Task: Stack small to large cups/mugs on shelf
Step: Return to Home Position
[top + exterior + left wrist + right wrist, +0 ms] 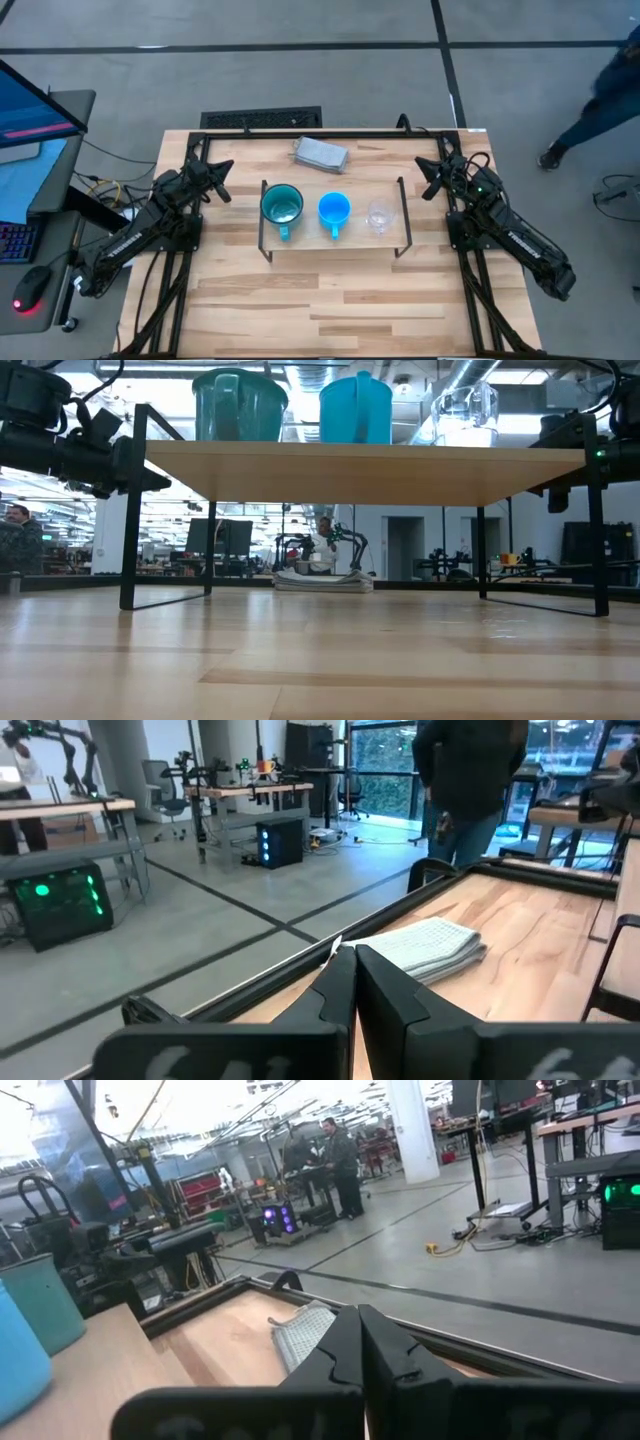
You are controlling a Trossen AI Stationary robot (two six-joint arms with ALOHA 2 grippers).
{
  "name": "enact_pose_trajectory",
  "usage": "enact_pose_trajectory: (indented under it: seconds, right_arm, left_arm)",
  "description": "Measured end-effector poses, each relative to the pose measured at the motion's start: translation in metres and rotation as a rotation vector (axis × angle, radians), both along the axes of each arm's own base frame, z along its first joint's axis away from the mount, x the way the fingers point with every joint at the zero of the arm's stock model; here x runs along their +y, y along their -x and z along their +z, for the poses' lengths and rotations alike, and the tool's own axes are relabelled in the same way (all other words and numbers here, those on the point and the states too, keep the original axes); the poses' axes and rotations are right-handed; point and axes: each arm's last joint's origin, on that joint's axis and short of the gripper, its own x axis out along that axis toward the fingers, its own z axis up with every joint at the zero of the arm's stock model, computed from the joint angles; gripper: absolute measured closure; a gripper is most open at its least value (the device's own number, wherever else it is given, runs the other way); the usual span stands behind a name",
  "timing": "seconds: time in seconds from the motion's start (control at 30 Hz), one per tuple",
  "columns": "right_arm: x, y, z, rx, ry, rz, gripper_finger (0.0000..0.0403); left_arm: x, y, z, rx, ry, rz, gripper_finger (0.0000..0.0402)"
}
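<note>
Two mugs (282, 206), one clear cup (379, 215), one shelf (300, 240), one cloth (321, 153).

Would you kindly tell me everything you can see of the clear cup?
The clear cup is the smallest of three vessels, see-through like glass or plastic, and looks empty. It stands upright on the light-wood shelf, at the row's right end, next to the blue mug with a gap between them. Only the shelf touches it.
</note>
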Motion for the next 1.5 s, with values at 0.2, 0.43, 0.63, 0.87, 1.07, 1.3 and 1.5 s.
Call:
enact_pose_trajectory:
  seconds: [0.2, 0.43, 0.63, 0.87, 1.07, 1.3, 1.5]
  right_arm:
    - [-0.0001, 0.0001, -0.0001, -0.018, -0.025, -0.003, 0.0394]
    - [-0.0011, 0.0007, -0.0009, -0.005, -0.02, -0.045, 0.0398]
    - [-0.0011, 0.0007, -0.001, 0.003, -0.01, -0.045, 0.039]
    - [-0.0011, 0.0007, -0.001, 0.004, -0.008, -0.045, 0.0351]
    - [-0.0011, 0.0007, -0.001, 0.004, -0.008, -0.045, 0.0348]
    - [-0.0011, 0.0007, -0.001, 0.004, -0.008, -0.045, 0.0347]
    - [-0.0011, 0.0007, -0.0011, 0.004, -0.008, -0.045, 0.0347]
  left_arm:
    - [-0.0001, 0.0, 0.0, 0.0, 0.0, -0.002, 0.0401]
    - [-0.0001, -0.0001, 0.0, -0.001, 0.001, -0.005, 0.0401]
    - [0.0, 0.0, -0.0002, -0.003, 0.004, -0.001, 0.0401]
    - [0.0, 0.0, -0.0002, -0.002, 0.004, 0.0, 0.0401]
    - [0.0, 0.0, -0.0001, -0.003, 0.003, 0.0, 0.0401]
    - [0.0001, 0.0, -0.0003, -0.002, 0.004, 0.001, 0.0401]
    - [0.0001, 0.0, -0.0004, -0.002, 0.004, 0.002, 0.0401]
